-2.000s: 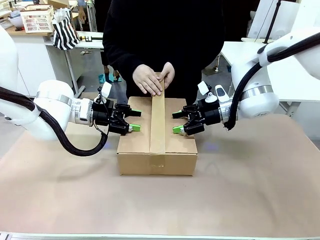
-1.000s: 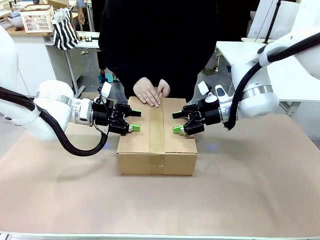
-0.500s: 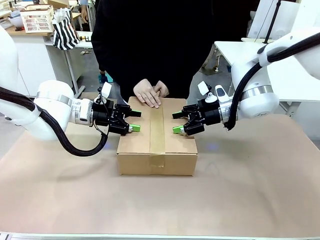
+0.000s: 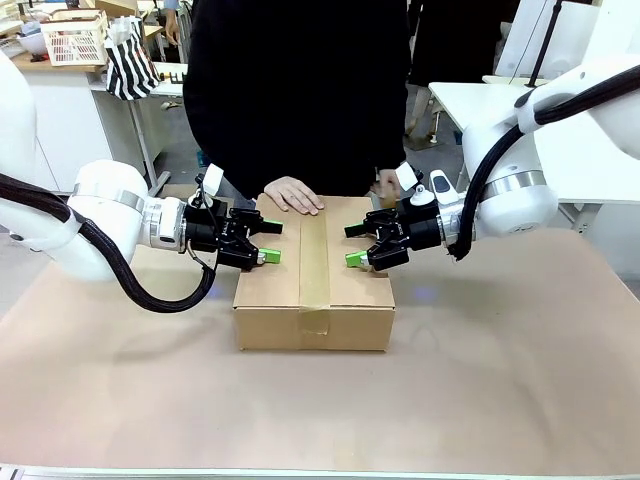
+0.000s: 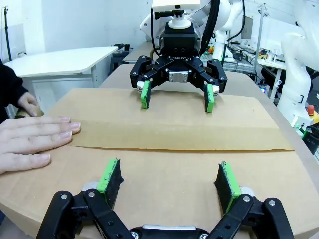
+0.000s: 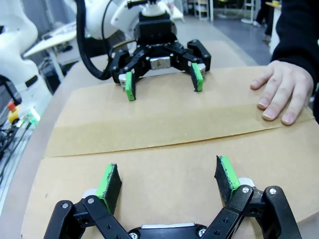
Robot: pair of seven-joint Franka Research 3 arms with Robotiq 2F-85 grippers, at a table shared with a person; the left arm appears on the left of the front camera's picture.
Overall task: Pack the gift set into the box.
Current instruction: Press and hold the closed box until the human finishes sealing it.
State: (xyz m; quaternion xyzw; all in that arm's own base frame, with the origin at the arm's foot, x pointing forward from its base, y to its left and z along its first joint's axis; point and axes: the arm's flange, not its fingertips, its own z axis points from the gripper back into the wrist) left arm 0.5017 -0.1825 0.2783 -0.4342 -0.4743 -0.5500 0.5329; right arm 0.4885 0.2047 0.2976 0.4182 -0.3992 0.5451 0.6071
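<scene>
The box [image 4: 315, 290] stands shut in the middle of the table, with brown tape [image 4: 315, 255] along its top seam. My left gripper [image 4: 272, 242] hovers open over the box's left top edge. My right gripper [image 4: 353, 245] hovers open over the right edge, facing it. In the left wrist view my own gripper [image 5: 168, 178] is open above the box top [image 5: 174, 124], with the right gripper [image 5: 175, 94] opposite. The right wrist view mirrors this: own gripper [image 6: 169, 181], left gripper [image 6: 162, 79]. A person's hand [image 4: 293, 195] lies flat on the far top. The gift set is out of view.
The person stands close behind the box, the other hand [image 4: 388, 182] near my right gripper. The brown table surface [image 4: 500, 380] is bare around the box. A white lattice basket [image 4: 75, 40] and a striped bag [image 4: 130, 62] sit far back left.
The person pressed the raised far end of the tape flat onto the box, then drew one hand off to the right. Both grippers stayed where they were.
</scene>
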